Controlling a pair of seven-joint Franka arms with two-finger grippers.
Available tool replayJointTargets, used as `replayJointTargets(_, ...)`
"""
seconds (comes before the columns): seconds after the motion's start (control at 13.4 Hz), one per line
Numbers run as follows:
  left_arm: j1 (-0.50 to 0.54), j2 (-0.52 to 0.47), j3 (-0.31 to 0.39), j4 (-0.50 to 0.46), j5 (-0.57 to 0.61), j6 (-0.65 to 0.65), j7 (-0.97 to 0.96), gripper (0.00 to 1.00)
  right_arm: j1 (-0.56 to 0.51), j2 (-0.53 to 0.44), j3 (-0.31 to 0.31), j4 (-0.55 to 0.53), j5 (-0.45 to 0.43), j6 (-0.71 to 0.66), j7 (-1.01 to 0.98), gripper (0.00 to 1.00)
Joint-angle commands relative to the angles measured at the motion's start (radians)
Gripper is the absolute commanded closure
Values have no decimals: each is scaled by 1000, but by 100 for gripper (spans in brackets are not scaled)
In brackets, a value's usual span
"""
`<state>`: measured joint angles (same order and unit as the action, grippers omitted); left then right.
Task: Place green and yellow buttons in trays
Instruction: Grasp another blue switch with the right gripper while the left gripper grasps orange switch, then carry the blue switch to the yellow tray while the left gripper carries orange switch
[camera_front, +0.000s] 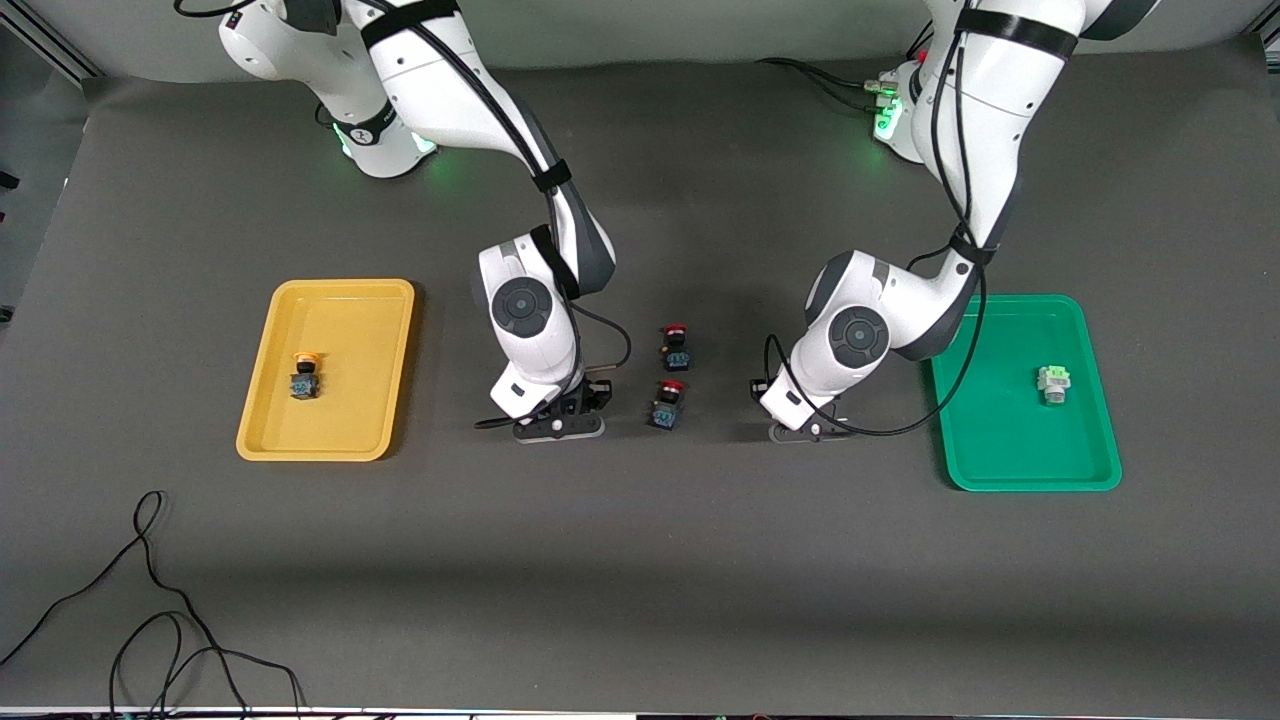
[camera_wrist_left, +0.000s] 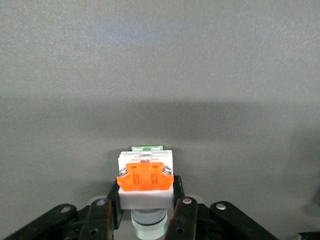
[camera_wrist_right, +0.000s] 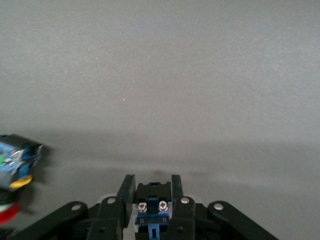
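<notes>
Left wrist view alone shows left gripper (camera_wrist_left: 145, 212) clamping white button (camera_wrist_left: 145, 180); right gripper (camera_wrist_right: 150, 210) pinches black button (camera_wrist_right: 152, 205). Both over dark mat (camera_front: 640, 560), beside red buttons (camera_front: 670, 388).

One button (camera_front: 305, 377) lies in the tray (camera_front: 262, 428) toward the right arm's end of the desk (camera_front: 640, 560); another button (camera_front: 1053, 383) lies in the tray (camera_front: 985, 470) toward the left arm's end.

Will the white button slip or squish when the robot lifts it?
Probably no squish: the white button looks like hard, boxy plastic. The left gripper pinches its flat sides, so slipping seems unlikely. Its round cap might let it roll if dropped.
</notes>
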<state>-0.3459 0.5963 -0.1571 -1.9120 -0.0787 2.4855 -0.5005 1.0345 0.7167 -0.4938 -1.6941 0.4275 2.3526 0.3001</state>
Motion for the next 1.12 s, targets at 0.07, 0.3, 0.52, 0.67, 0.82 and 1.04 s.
replayJointTargets(0.07,-7,-154,18,11,5,-202,-40,100,-7,-135,-80,75,-1,-272,1,69)
replayJointTargets(0.3,40,-272,19,108,19,-513,-23,100,-7,-203,-175,148,-7,-482,-44,69)
replayJointTargets(0.52,126,-316,19,240,89,-774,110,100,-5,-267,-322,117,-39,-585,-256,69)
replayJointTargets(0.67,220,-332,18,272,91,-838,270,100,-2,-324,-417,47,-50,-598,-399,69)
replayJointTargets(0.82,301,-348,18,258,115,-841,414,100,-1,-358,-504,-27,-52,-595,-523,69)
replayJointTargets(1.04,427,-345,18,217,132,-798,592,100,6,-358,-584,-137,-52,-505,-648,69)
